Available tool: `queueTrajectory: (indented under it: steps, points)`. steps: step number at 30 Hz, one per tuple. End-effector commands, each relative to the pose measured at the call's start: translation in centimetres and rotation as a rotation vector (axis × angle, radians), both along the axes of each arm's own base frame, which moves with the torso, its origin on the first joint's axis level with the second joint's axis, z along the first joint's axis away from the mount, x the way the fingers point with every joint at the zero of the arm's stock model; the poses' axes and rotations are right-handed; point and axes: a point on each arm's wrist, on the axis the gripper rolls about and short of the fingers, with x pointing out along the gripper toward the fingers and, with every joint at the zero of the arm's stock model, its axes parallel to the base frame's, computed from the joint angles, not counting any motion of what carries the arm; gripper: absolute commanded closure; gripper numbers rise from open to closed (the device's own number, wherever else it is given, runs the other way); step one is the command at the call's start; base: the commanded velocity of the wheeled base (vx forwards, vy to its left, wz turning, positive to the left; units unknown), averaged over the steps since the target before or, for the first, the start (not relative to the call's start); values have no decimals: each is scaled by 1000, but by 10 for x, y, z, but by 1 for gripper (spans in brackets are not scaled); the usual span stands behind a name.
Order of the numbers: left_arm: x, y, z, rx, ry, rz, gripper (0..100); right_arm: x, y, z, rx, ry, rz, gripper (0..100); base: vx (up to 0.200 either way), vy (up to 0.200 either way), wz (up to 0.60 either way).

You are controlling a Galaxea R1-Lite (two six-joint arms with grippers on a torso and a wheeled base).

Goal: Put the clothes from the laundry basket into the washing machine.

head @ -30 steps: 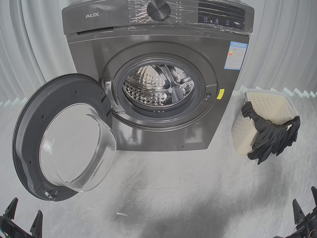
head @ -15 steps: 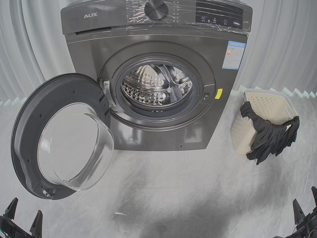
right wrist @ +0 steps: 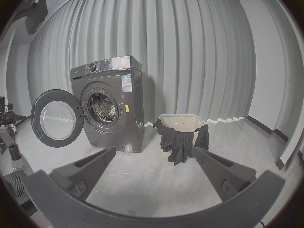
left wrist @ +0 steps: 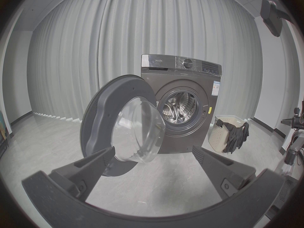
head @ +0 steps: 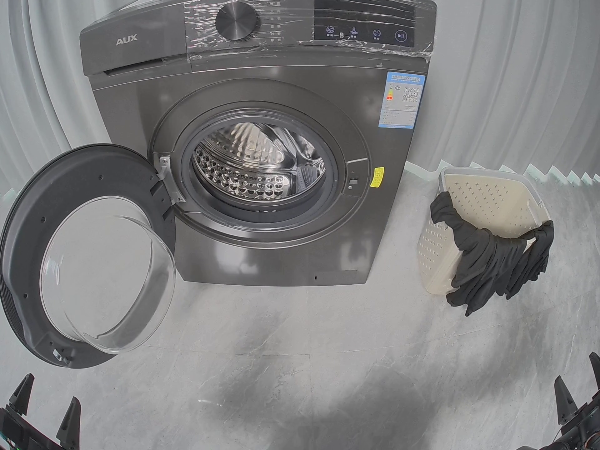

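Note:
A grey front-loading washing machine (head: 262, 157) stands ahead with its round door (head: 81, 257) swung wide open to the left and its steel drum (head: 250, 164) bare. To its right a cream laundry basket (head: 494, 201) sits on the floor with dark clothes (head: 494, 260) draped over its front rim. My left gripper (head: 44, 407) is low at the near left, open and holding nothing. My right gripper (head: 578, 389) is low at the near right, open as well, well short of the laundry basket (right wrist: 182, 124) and clothes (right wrist: 177, 141).
Pale curtains (head: 519, 64) hang behind the washing machine (left wrist: 183, 102) and basket. Open grey floor (head: 312, 357) lies between me and both. The open door (left wrist: 120, 124) juts out over the floor at the left.
The whole head view has shifted: the machine and basket now sit further left in it, so the camera has turned rightward. Both grippers hold the same places at the lower corners.

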Motion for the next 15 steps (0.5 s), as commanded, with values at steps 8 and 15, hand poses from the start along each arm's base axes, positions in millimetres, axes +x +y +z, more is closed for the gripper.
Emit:
queueTrajectory:
  steps: [8, 15]
  points:
    - [0, 0, -5, 3, 0, 2, 0, 0, 0, -5, 0, 6, 2, 0, 0, 0, 0]
    - [0, 0, -5, 0, 0, 2, 0, 0, 0, -5, 0, 6, 0, 0, 0, -200, 0]
